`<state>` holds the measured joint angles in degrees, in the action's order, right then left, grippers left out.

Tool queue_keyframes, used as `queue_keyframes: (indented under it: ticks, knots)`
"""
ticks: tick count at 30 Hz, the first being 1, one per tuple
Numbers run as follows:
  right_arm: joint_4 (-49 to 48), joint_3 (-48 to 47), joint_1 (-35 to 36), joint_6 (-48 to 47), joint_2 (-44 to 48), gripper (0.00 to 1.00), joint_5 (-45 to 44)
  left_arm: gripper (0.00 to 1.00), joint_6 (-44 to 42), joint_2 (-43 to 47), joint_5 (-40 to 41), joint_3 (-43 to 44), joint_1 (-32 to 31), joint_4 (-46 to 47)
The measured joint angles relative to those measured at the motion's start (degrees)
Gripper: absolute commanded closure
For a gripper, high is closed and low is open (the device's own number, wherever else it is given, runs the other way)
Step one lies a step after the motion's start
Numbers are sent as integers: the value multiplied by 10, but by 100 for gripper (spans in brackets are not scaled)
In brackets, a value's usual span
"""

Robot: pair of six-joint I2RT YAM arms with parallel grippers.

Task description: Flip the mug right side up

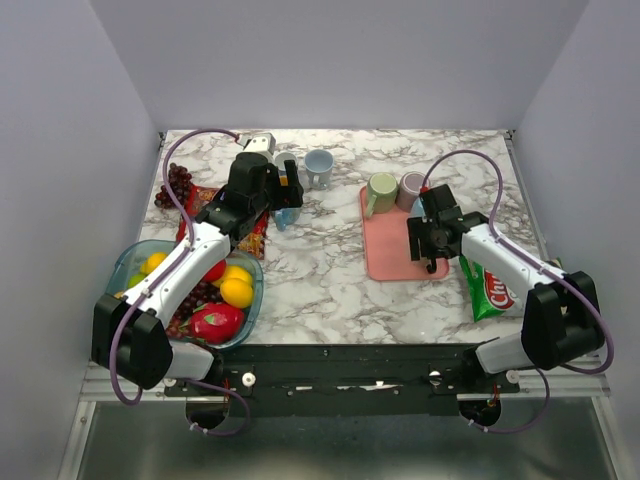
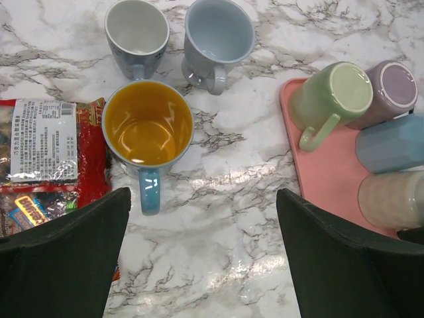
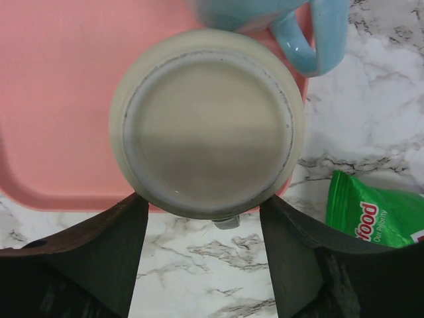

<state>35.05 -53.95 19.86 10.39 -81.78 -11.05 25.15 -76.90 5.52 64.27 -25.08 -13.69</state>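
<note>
A cream mug (image 3: 209,126) stands upside down at the near right corner of the pink tray (image 3: 59,99), base towards the camera. My right gripper (image 3: 203,199) is closing on its sides; it is not yet lifted. In the top view the right gripper (image 1: 430,243) hides it. Green (image 2: 331,99), purple (image 2: 392,89) and blue (image 2: 391,142) mugs also sit upside down on the tray (image 2: 318,169). My left gripper (image 2: 203,192) is open and empty, just short of an upright blue mug with a yellow inside (image 2: 147,126).
Upright white (image 2: 137,33) and light blue (image 2: 218,36) mugs stand behind the yellow-lined one. A red snack packet (image 2: 46,152) lies to its left. A green chip bag (image 1: 488,290) lies right of the tray. A fruit bowl (image 1: 130,262) and grapes (image 1: 177,183) are at the left.
</note>
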Motion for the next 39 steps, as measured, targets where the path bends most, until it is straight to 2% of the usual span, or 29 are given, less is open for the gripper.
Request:
queue_keyframes:
  ticks: [10,14,22,25,26,29,39]
  knots:
    - [33,-31,1,63,-38,39,2,1,0,-8,-5,0,3,-4]
    - [41,-31,2,85,-38,52,-4,1,0,-9,-6,0,4,-7]
    - [38,-28,4,97,-29,64,-12,1,3,-9,-7,0,7,-8]
    - [35,-21,5,97,-29,75,-12,1,5,-9,-8,0,7,-8]
    - [34,-19,5,96,-28,86,-12,1,5,-9,-9,0,7,-8]
    - [33,-16,7,96,-28,99,-13,1,7,-9,-11,0,7,-9]
    - [30,-15,7,97,-25,99,-13,1,10,-9,-13,0,8,-10]
